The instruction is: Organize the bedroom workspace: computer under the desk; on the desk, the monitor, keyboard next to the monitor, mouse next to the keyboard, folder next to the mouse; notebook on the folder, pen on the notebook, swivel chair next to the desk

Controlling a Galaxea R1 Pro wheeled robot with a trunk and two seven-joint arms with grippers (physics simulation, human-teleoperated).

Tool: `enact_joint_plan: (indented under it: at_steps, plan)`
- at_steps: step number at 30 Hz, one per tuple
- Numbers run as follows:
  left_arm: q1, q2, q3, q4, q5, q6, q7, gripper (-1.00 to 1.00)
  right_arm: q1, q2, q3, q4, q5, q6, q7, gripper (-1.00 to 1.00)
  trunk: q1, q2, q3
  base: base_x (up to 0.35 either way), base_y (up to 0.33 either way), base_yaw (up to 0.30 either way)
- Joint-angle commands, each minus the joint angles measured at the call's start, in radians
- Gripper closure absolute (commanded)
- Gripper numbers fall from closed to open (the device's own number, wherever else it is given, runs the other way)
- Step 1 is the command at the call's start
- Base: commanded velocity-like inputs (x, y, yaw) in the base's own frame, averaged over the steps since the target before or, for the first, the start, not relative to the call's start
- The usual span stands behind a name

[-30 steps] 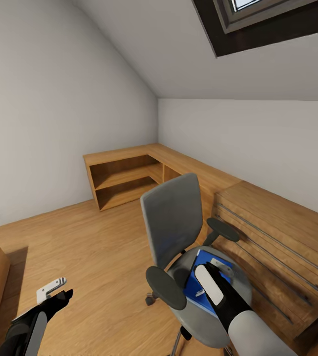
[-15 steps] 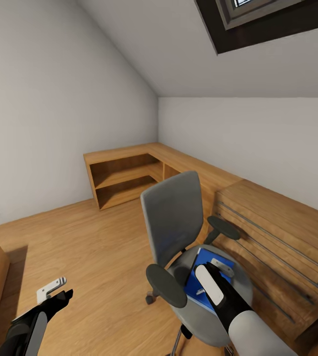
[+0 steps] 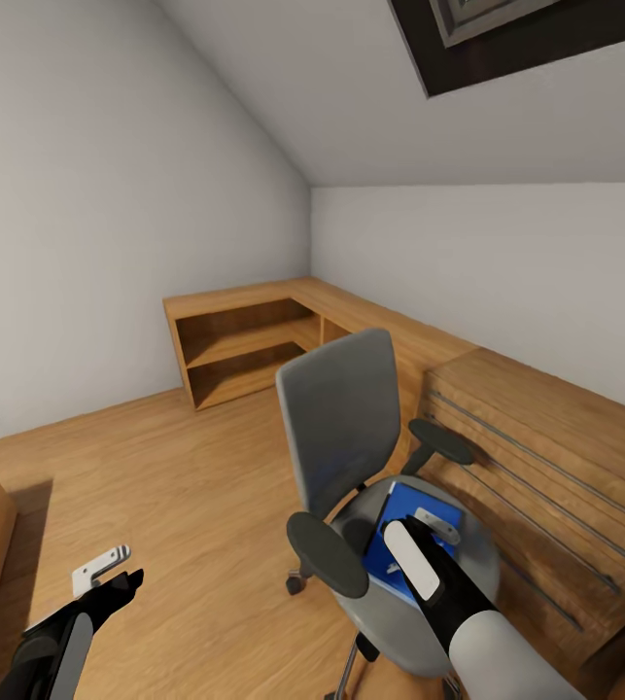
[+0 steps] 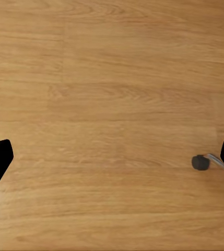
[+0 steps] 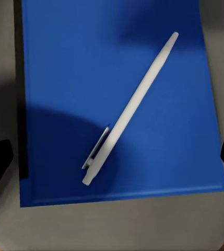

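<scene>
— Folder (image 5: pixel 117 99) first: where is it?

— Flat on the seat of the swivel chair (image 3: pixel 351 447), at the near right, with the pen (image 5: pixel 130 107) lying diagonally across it. The right gripper (image 5: pixel 112 157) hangs directly over both, jaws spread wide, holding nothing.

— And the other arm?

— The left gripper (image 4: pixel 112 157) is low at the near left above bare wood floor (image 4: pixel 112 78), also spread and empty.

— So how much is done?

— Little, I'd judge. Folder and pen are not yet on any desk, and the chair stands beside a wooden drawer chest (image 3: pixel 545 457), not the desk. Lifting the pen or folder looks like the step in hand.
</scene>
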Motion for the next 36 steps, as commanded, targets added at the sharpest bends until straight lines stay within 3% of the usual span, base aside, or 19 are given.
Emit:
enact_joint_plan:
  at_steps: [1, 30, 36]
  plan:
    - [0.000, 0.001, -0.001, -0.001, 0.011, 0.005, 0.007, -1.00, -0.001, -0.001, 0.003, -0.001, -0.004, 0.006, -0.006, -1.00, 0.004, -0.008, -0.004, 0.000, 0.000, 0.000]
    - [0.000, 0.000, -0.001, 0.000, 0.011, 0.005, 0.007, -1.00, -0.001, -0.007, -0.002, -0.001, -0.003, 0.001, 0.010, -1.00, 0.115, -0.211, -0.095, 0.000, 0.000, 0.000]
    - [0.000, 0.000, -0.001, 0.000, 0.011, 0.006, 0.007, -1.00, -0.001, -0.008, -0.003, -0.001, -0.002, 0.001, 0.010, -1.00, 0.115, -0.211, -0.095, 0.000, 0.000, 0.000]
